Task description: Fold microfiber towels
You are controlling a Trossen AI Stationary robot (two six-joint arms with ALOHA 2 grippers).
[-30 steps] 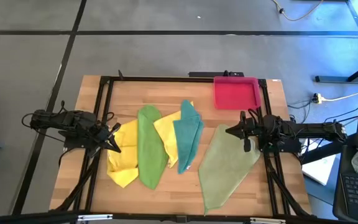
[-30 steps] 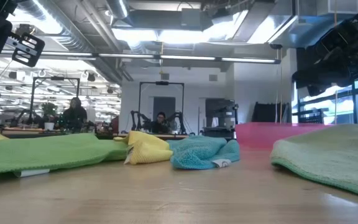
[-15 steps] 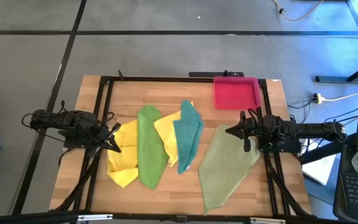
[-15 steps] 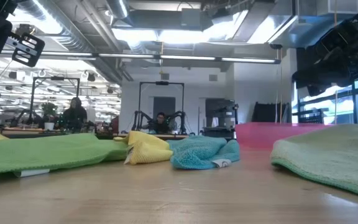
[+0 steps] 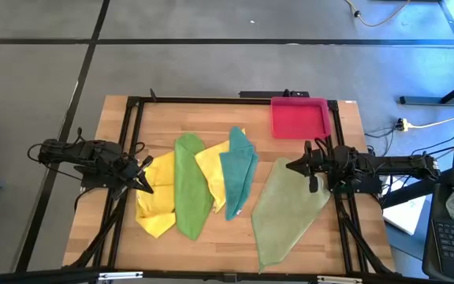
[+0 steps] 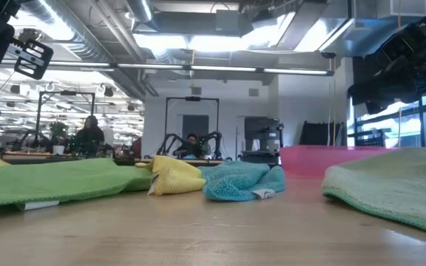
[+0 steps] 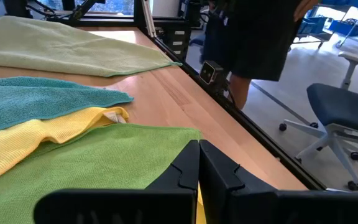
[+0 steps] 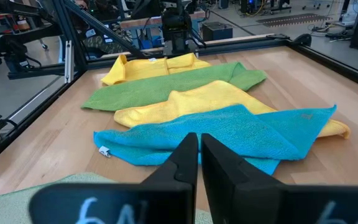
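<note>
Several microfiber towels lie spread on the wooden table. From left to right in the high view: a yellow one (image 5: 155,201), a bright green one (image 5: 189,189), a second yellow one (image 5: 213,170), a teal one (image 5: 238,173) and a larger pale olive one (image 5: 284,209). All but the olive one overlap at their edges. My left gripper (image 5: 146,186) hovers shut at the table's left side, above the yellow towel's edge. My right gripper (image 5: 292,166) hovers shut at the right side, above the olive towel's far corner. Neither holds anything.
A pink-red tray (image 5: 299,117) sits at the table's far right corner. A black frame (image 5: 211,99) runs around the table's edges. Bare wood (image 5: 211,252) lies along the near edge. A person (image 7: 253,37) stands beyond the near edge, with a chair (image 7: 340,118) nearby.
</note>
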